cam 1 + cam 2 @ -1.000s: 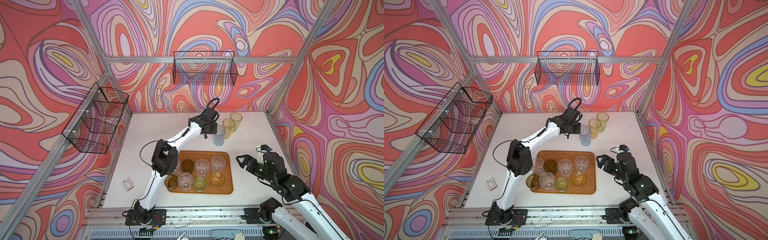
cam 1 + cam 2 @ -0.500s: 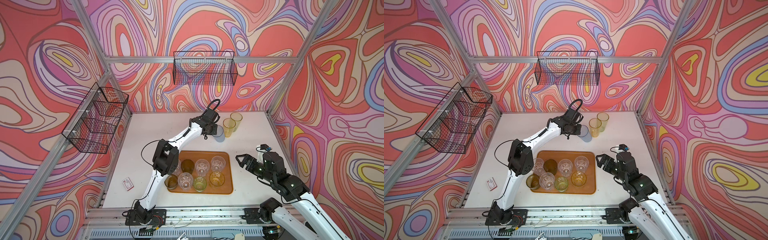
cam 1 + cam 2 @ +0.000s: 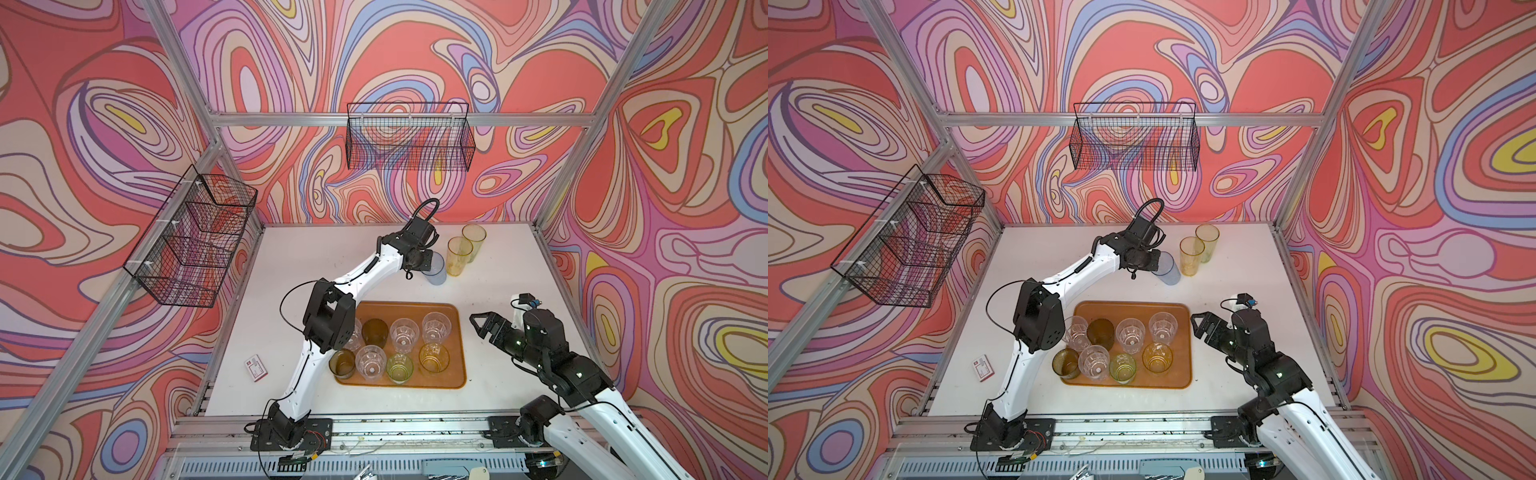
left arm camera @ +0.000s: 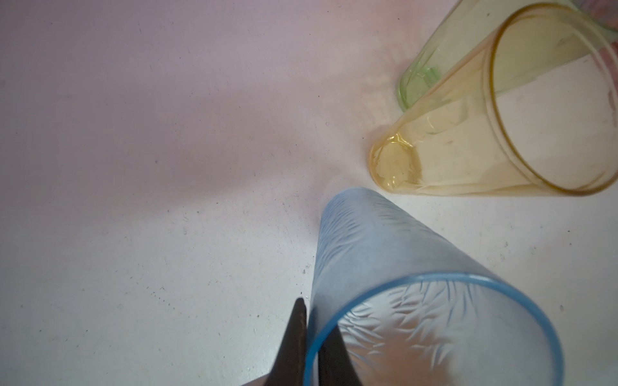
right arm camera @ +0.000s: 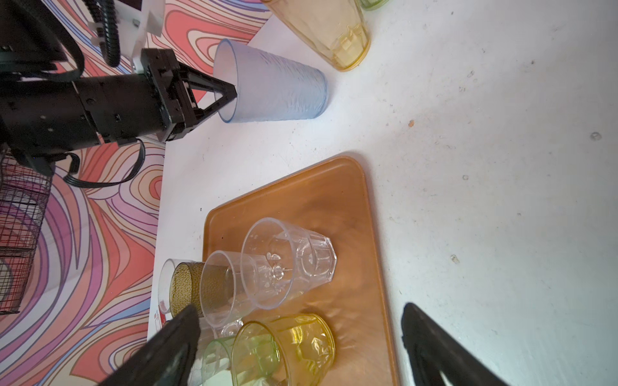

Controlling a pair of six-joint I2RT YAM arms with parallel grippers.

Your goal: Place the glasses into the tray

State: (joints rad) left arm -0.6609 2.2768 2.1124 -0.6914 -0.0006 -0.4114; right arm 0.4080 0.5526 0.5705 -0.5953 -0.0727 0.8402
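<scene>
Your left pincer was clamped on the rim of the pale blue glass, with one finger inside and one outside. That glass stood on the bench, beyond the far edge of the tray and apart from it. Just beside it stood a yellow glass and a green-tinted glass. Eight short glasses stood upright in the tray. Your right pincer was spread wide and empty, near the tray's right edge.
</scene>
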